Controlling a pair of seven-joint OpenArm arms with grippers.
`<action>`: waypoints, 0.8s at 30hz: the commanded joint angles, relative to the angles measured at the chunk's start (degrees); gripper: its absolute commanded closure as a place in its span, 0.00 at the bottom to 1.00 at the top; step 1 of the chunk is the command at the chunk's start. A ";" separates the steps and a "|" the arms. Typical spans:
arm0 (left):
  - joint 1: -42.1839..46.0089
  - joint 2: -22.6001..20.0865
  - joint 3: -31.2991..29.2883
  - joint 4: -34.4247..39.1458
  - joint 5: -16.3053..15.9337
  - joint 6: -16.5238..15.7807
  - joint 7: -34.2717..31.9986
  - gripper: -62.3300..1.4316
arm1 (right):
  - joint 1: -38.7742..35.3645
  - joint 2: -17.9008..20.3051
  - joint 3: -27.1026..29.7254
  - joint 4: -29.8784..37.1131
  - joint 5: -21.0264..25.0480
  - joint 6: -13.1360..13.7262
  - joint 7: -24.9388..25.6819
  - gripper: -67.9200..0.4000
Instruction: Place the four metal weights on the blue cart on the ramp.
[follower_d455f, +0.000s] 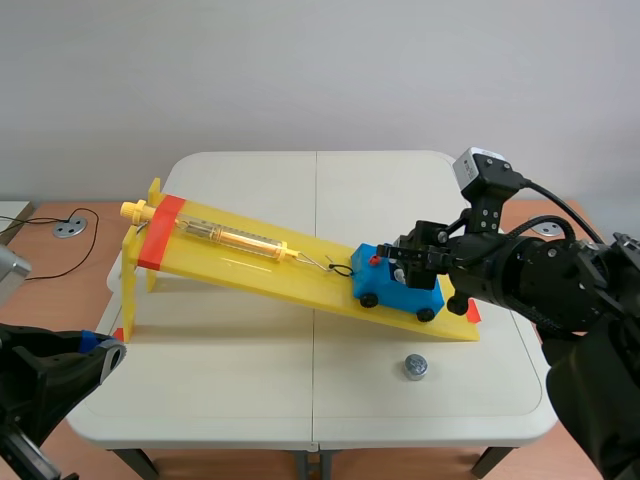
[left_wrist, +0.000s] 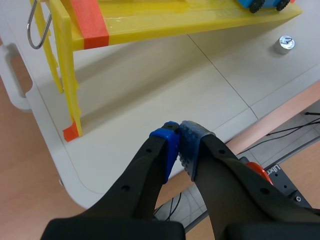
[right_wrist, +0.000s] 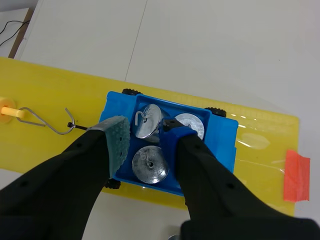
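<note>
The blue cart (follower_d455f: 397, 285) sits at the low end of the yellow ramp (follower_d455f: 250, 262). In the right wrist view the cart (right_wrist: 222, 137) carries three round metal weights: one with a hook (right_wrist: 149, 120), one beside it (right_wrist: 192, 123) and one nearer (right_wrist: 149, 165). My right gripper (right_wrist: 147, 132) hovers open just above them, with the near weight below the gap between its fingers. Another weight (follower_d455f: 415, 367) stands on the table in front of the ramp, also visible in the left wrist view as the weight (left_wrist: 286, 44). My left gripper (left_wrist: 177, 145) is shut on nothing over the table's near left edge.
A spring scale (follower_d455f: 235, 238) lies along the ramp, its wire hook (right_wrist: 50, 122) tied to the cart. Red tape marks the ramp's top (follower_d455f: 160, 232) and foot (right_wrist: 296, 175). The ramp's yellow legs (left_wrist: 67, 85) stand at the table's left side.
</note>
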 joint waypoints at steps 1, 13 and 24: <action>-1.27 1.25 -0.76 4.04 -4.22 -1.03 -5.90 0.92 | 7.02 0.17 0.81 4.63 2.82 5.07 9.25 0.67; -1.27 1.25 -0.76 4.04 -4.22 -1.03 -5.90 0.92 | 0.39 8.22 4.74 15.28 8.20 13.00 5.25 0.67; -1.27 1.25 -0.76 4.04 -4.22 -1.03 -5.90 0.92 | -11.65 18.49 7.13 27.39 9.25 13.27 3.58 0.61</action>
